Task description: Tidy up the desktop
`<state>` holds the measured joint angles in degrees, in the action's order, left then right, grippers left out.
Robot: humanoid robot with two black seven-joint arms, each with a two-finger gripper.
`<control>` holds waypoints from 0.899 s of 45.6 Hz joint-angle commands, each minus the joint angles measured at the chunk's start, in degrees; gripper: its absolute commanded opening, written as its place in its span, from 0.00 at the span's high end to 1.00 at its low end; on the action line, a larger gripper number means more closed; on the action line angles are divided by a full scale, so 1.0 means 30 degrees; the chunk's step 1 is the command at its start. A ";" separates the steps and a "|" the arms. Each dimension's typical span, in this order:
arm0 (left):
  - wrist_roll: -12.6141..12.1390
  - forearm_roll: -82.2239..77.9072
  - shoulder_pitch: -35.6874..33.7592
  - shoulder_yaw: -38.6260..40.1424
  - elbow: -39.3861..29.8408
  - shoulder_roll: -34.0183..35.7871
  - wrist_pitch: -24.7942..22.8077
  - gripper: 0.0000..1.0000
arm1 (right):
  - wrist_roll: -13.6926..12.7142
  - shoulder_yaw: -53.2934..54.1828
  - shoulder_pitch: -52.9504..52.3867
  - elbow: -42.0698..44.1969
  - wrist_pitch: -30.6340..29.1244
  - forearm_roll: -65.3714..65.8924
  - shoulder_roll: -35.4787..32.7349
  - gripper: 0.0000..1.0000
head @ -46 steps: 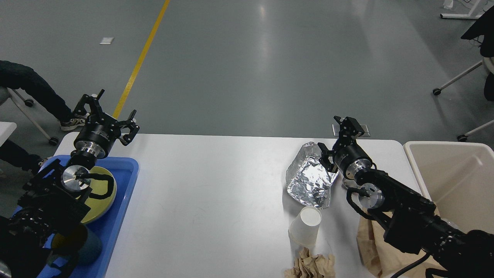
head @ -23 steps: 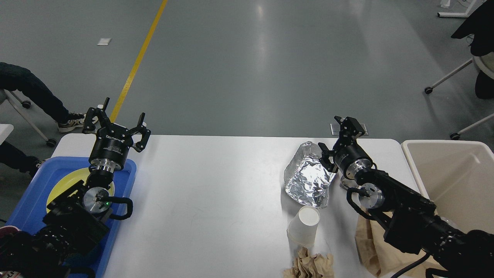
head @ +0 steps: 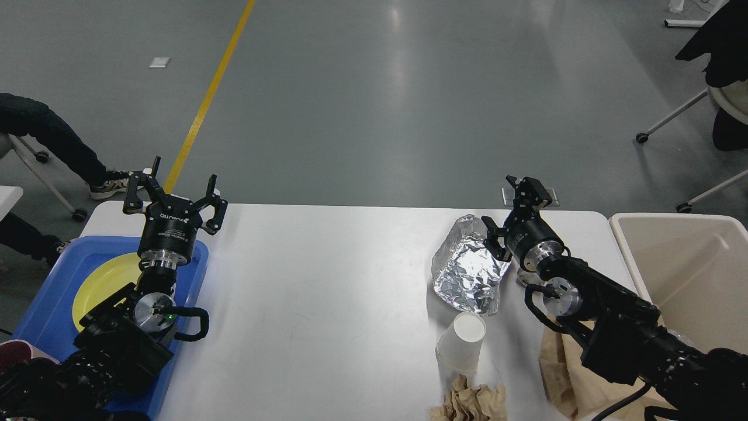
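The white desktop (head: 327,280) holds a crumpled sheet of silver foil (head: 467,272), a white paper cup (head: 461,342), a wad of brown paper (head: 470,403) at the front edge and a brown paper bag (head: 558,362) partly under my right arm. My right gripper (head: 508,207) is open at the foil's right edge, one finger close against it; I cannot tell if it touches. My left gripper (head: 175,196) is open and empty, raised over the far right corner of the blue tray (head: 41,292), which holds a yellow plate (head: 105,280).
A beige bin (head: 689,263) stands just past the table's right end. A dark red object (head: 17,351) shows at the tray's near left. A seated person's legs (head: 52,140) and chair wheels are on the floor at the far left. Office chairs stand at the far right.
My left arm has swung right and toward the table, uncovering more of the yellow plate; its gripper stays open. My right arm and the foil have not moved.
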<state>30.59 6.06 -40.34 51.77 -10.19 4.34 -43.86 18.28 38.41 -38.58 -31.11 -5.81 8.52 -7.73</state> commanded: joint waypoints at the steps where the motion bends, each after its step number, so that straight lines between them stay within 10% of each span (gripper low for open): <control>1: 0.0000 0.0001 0.0000 -0.0001 -0.0001 0.0017 -0.0001 0.03 | 0.0000 0.0000 0.0000 0.0000 0.0003 0.0000 0.0000 0.00; 41: 0.0000 0.0030 0.0000 -0.0001 -0.0001 -0.0012 -0.0001 0.03 | -0.0205 0.0205 -0.1053 0.0030 0.0033 -0.0029 -0.1228 0.00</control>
<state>30.59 6.15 -40.34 51.77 -10.19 4.30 -43.86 17.69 38.61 -40.59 -30.88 -5.61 8.52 -8.77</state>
